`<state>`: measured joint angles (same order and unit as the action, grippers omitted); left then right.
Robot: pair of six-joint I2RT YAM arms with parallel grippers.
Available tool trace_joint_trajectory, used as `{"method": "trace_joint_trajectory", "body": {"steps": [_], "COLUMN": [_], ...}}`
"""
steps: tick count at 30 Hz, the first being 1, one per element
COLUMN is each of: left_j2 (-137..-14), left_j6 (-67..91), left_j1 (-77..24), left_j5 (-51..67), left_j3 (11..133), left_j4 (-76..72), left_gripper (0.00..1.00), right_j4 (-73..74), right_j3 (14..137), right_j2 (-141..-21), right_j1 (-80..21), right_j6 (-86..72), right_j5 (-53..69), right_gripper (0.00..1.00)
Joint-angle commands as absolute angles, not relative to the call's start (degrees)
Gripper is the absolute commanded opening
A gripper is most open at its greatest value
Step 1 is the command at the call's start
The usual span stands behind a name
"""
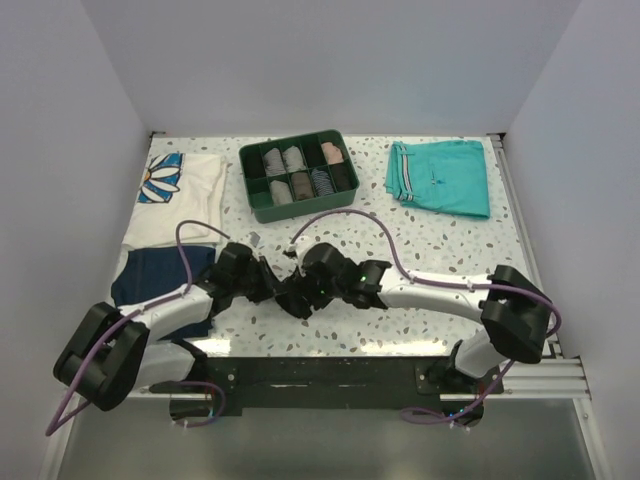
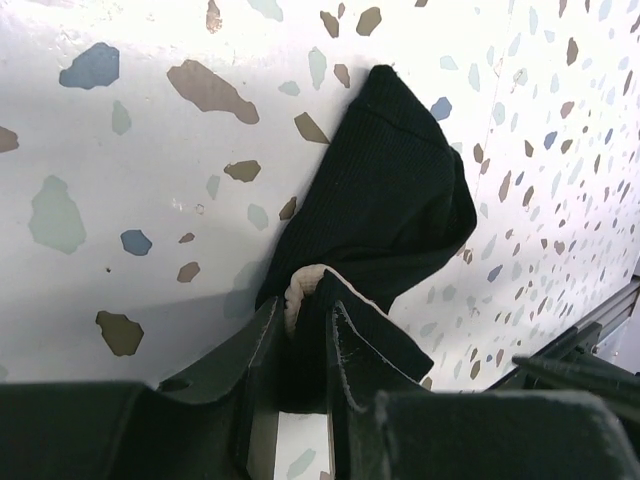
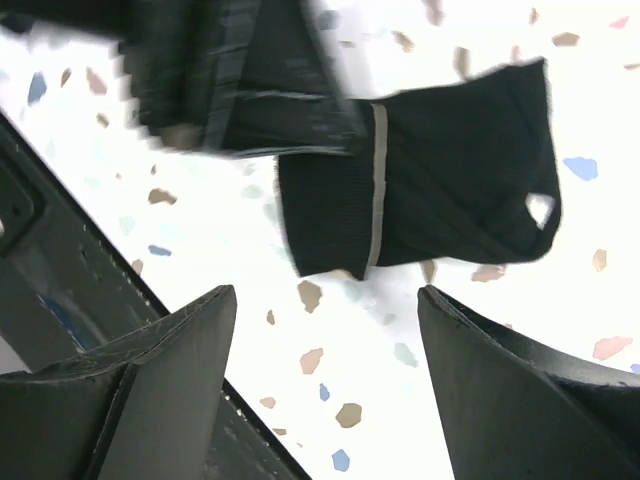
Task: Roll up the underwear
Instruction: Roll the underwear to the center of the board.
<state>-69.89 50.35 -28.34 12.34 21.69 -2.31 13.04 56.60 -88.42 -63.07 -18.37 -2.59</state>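
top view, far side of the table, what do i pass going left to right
White folded t-shirt with a blue daisy print → dark green plastic tray with compartments → teal folded shorts

You have bare surface (image 1: 460, 250) to move over on the near side of the green box (image 1: 300, 213). Right in front of your wide right pincer (image 3: 325, 295) sit the left pincer (image 2: 300, 300) and the underwear (image 3: 450, 180) it pinches.
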Motion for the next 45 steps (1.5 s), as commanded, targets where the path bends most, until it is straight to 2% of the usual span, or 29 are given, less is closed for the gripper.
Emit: {"method": "trace_joint_trajectory", "body": {"steps": [1,10,22,27,28,31,33,35,38,39,41,45], "left_j2": [-71.8,-73.6,-74.4,-74.5,-74.5,-74.5,-74.4,-74.2,-73.2,-72.9,-72.7,-70.8], "left_j6": [48.7,49.0,48.8,48.8,48.8,48.8,48.7,48.9,49.6,49.6,49.5,50.2], "left_j1": [-28.8,-28.8,-28.8,-28.8,-28.8,-28.8,-28.8,-28.8,-28.8,-28.7,-28.6,-27.7], "left_j5": [10.0,10.7,11.1,11.2,11.2,11.2,11.2,11.0,7.8,6.9,4.7,2.4], "left_j3": [23.7,25.0,26.1,26.1,26.2,26.1,26.1,26.2,26.9,27.2,28.3,28.4], "left_j4": [2.5,3.9,4.6,4.7,4.6,4.6,4.7,4.7,7.2,8.2,10.4,12.4], "left_gripper": [0.02,0.02,0.02,0.02,0.02,0.02,0.03,0.06,0.18,0.3,0.43,0.55], "right_j4": [15.9,14.9,14.2,12.9,12.7,12.2,11.8,10.8,8.6,7.8,5.4,2.3], "right_j3": [60.5,65.9,68.2,66.4,65.9,64.9,64.1,62.5,60.2,59.0,57.8,55.5], "right_j2": [-90.7,-99.3,-106.4,-108.8,-108.9,-109.0,-108.3,-107.5,-105.5,-104.3,-103.4,-101.5], "right_j1": [-67.6,-72.5,-73.8,-74.4,-74.4,-74.4,-74.4,-74.4,-74.3,-74.0,-73.3,-70.8], "right_j6": [-10.9,-6.1,-3.4,-4.3,-4.5,-5.0,-5.5,-6.5,-8.2,-8.8,-10.6,-13.3], "right_j5": [-13.2,-17.9,-21.7,-24.4,-24.5,-24.3,-24.0,-22.2,-19.4,-18.4,-14.3,-8.3], "right_gripper": [0.77,0.77,0.75,0.52,0.42,0.27,0.22,0.17,0.12,0.11,0.1,0.09]}}
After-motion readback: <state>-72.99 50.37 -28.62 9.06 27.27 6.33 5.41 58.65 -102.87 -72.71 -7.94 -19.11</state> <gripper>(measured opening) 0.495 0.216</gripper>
